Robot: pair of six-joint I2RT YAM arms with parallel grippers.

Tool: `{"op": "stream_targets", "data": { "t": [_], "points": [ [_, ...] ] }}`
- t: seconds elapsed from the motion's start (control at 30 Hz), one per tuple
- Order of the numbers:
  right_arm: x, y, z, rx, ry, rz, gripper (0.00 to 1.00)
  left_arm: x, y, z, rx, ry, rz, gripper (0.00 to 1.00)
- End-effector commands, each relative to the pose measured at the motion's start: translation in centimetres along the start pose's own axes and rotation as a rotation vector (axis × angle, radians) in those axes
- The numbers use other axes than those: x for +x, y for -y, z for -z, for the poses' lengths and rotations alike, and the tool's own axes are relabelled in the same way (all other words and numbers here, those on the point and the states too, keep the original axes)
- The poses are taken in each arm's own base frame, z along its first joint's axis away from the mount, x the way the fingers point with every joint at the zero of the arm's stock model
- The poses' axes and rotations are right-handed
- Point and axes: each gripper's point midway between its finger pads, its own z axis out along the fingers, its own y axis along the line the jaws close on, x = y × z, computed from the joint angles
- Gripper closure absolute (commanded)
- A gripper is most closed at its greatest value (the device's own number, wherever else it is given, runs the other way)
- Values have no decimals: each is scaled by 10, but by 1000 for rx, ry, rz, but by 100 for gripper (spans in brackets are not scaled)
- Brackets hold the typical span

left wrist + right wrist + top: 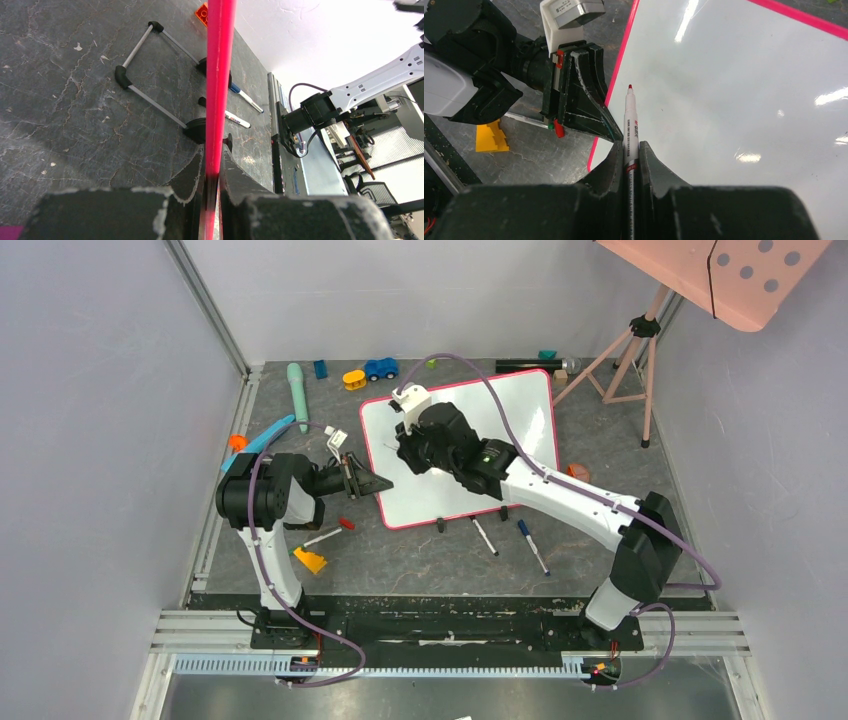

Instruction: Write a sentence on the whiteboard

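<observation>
The whiteboard (510, 420), glossy white with a red-pink frame, stands tilted on the table. My left gripper (375, 483) is shut on its left frame edge; the left wrist view shows the pink frame (220, 75) pinched between the jaws (212, 170). My right gripper (405, 445) is shut on a red-tipped marker (630, 125), uncapped. Its tip points at the board's surface (734, 100) near the left edge, close to the left gripper's fingers (589, 105). I cannot tell if the tip touches. No sentence shows on the visible board surface.
Two markers (484, 536) (532, 546) lie in front of the board, and a red-capped pen (328, 534) and a yellow piece (311, 560) near the left arm. Toys (381, 368) line the back edge. A pink perforated panel (730, 275) on a tripod (630, 350) stands back right.
</observation>
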Motion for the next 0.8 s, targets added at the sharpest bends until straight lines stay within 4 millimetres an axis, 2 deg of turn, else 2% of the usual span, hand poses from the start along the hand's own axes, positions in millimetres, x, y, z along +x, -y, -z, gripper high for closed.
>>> {"op": "stream_targets", "data": {
  "t": [0.0,0.17,0.43,0.77],
  "points": [
    [-8,-5,8,-22,40,-16,100,22,-1,-4,27,-41,-36,92],
    [-8,-4,10,-20,46,-19,100,21,-2,-4,29,-41,-29,98],
    [-30,-5,9,-19,89,-11,100,21,-2,-5,27,-39,-31,98],
    [-51,2,12,25,137,9,100,21,-2,-4,21,-34,-34,98]
  ]
}}
